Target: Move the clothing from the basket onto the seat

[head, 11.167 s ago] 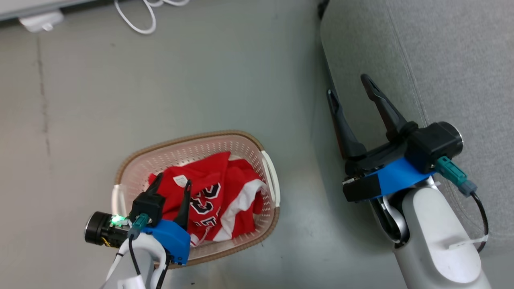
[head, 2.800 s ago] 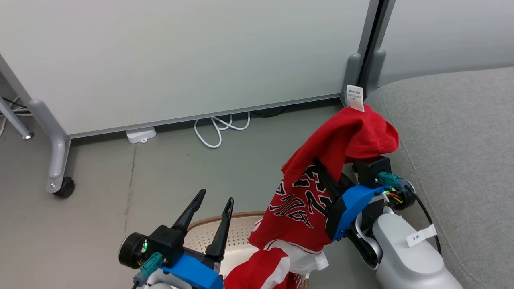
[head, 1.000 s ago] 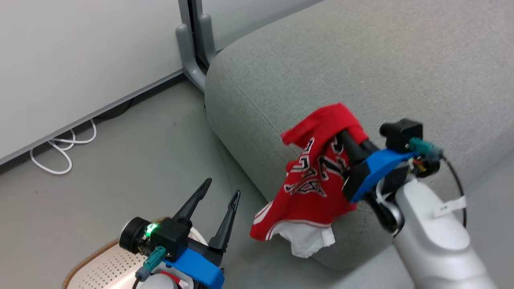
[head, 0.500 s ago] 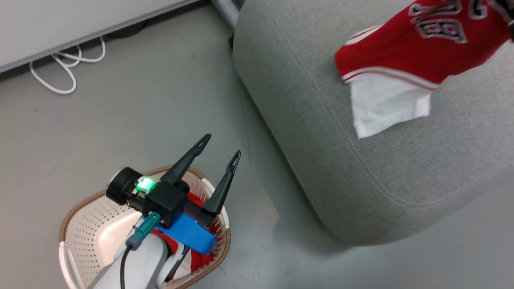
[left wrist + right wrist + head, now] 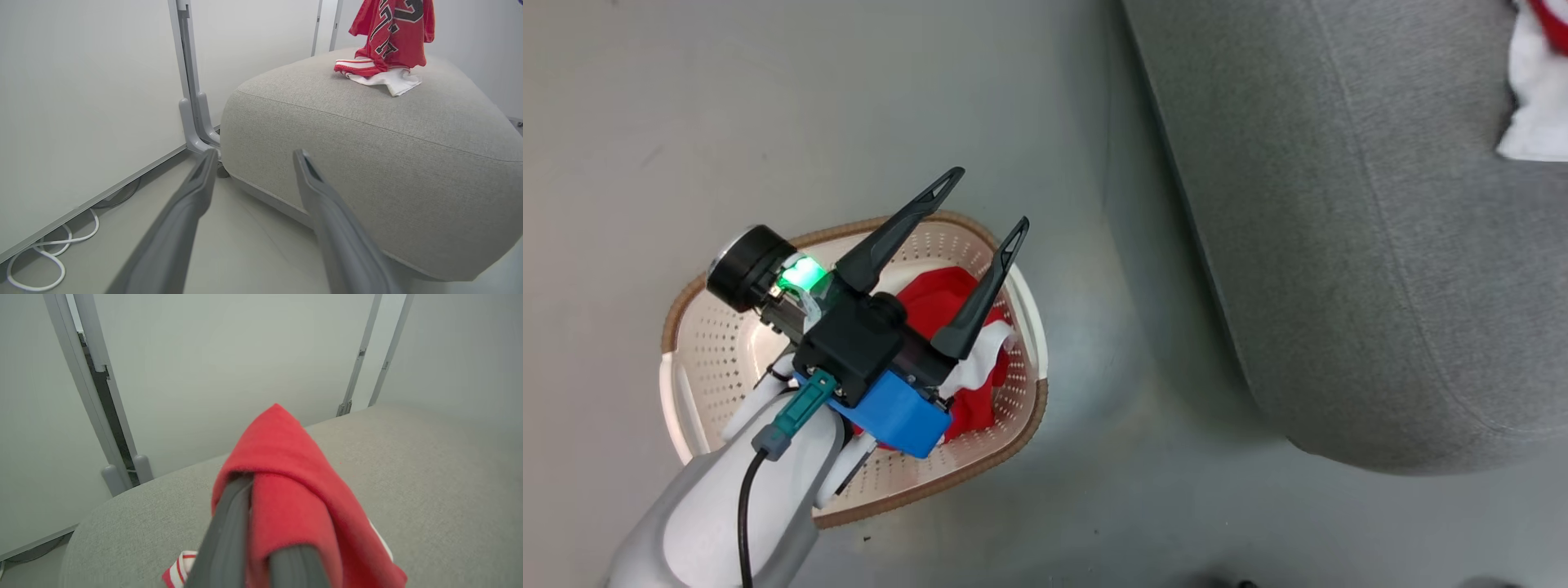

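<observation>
My left gripper point(image 5: 988, 198) stands open and empty above the cream basket point(image 5: 849, 237), fingers apart. Inside the basket, partly hidden under that gripper, lies a red garment with white trim point(image 5: 943, 298). In the left wrist view the same gripper point(image 5: 254, 154) points toward the grey seat point(image 5: 367, 143). The red jersey point(image 5: 392, 32) with black-and-white lettering hangs over the seat, its white hem touching the cushion. In the right wrist view my right gripper point(image 5: 253, 482) is shut on the jersey point(image 5: 286, 449), and red cloth drapes over its fingertips. A white corner of the jersey point(image 5: 1535, 122) lies on the seat point(image 5: 1339, 245).
Grey floor point(image 5: 768, 98) surrounds the basket, which stands a short way left of the seat's rounded edge. Pale partition panels on grey posts point(image 5: 192, 102) stand behind the seat, and a white cable point(image 5: 49, 253) loops along the floor at their base.
The camera has swung down toward the basket. The jersey went further over the seat and its hem now touches the cushion. My left gripper stays open above the basket.
</observation>
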Robot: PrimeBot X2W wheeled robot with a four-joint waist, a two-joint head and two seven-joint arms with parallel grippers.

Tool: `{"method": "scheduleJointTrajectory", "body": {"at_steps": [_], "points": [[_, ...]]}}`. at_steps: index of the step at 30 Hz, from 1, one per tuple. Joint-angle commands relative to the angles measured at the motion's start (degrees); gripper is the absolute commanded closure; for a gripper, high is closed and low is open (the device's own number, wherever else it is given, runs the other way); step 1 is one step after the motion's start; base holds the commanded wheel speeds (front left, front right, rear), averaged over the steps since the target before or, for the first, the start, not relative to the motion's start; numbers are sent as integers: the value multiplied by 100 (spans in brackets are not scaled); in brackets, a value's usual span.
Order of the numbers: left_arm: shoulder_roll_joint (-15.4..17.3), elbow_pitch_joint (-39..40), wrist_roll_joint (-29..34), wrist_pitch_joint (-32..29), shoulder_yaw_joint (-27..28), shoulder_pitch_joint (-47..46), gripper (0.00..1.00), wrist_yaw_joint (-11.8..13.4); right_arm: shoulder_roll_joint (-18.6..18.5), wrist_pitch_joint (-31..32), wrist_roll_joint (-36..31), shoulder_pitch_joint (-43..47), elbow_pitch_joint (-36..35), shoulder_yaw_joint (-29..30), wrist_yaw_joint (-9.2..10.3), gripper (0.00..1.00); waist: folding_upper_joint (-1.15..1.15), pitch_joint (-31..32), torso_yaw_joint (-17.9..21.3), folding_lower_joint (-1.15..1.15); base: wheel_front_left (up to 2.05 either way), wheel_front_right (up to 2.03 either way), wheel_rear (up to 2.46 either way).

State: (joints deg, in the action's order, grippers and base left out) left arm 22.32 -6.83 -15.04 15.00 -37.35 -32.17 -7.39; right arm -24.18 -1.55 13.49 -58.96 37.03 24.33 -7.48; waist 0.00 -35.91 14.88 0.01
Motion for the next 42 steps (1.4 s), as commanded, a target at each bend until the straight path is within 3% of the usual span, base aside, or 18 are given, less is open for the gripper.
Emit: {"method": "scheduleJointTrajectory", "body": {"at_steps": [1, 9, 10, 11, 12, 13, 22, 29, 35, 42], "points": [[29, 40, 37, 27, -1, -110, 0, -11, 40, -24, -19, 81, 49, 32, -3, 100, 0, -270, -206, -1, 0, 0, 0], [6, 106, 32, 26, -20, -103, 0, 85, 93, -541, -560, 391, 846, 293, -2, 100, 0, -454, -349, -1, 0, 0, 0], [4, 95, 23, 26, -21, -70, 0, 82, 86, -595, -621, 407, 911, 299, -2, 66, 0, -435, -349, -1, 0, 0, 0], [-1, 83, 12, 26, -17, -46, 0, 79, 90, -643, -651, 412, 967, 297, -2, 46, 0, -409, -345, -1, 0, 0, 0], [-4, 64, -2, 26, -8, -20, 0, 82, 101, -679, -673, 408, 1019, 277, -2, 4, 0, -375, -340, -1, 0, 0, 0], [-9, 47, -7, 26, 10, 3, 0, 89, 109, -706, -693, 397, 1064, 253, -2, 0, 0, -340, -334, -1, 0, 0, 0], [-234, -41, -112, 27, 124, 187, 0, 83, 124, -748, -754, 515, 1294, -106, -2, 0, 0, 173, -332, -1, 0, 0, 0], [-587, -239, -230, 28, 331, 656, 0, 38, 308, -709, -861, 1110, 1165, -411, -2, 0, 0, 1021, -387, -1, 0, 0, 0], [-874, -421, -308, 27, 715, 1262, 0, 24, 627, -500, -948, 1846, 733, -836, -2, 0, 0, 1820, -429, -1, 0, 0, 0], [-1204, -648, -246, 27, 1363, 2019, 0, 18, 885, -455, -884, 2889, -245, -1426, -2, 0, 0, 2625, -573, -1, 0, 0, 0]]}}
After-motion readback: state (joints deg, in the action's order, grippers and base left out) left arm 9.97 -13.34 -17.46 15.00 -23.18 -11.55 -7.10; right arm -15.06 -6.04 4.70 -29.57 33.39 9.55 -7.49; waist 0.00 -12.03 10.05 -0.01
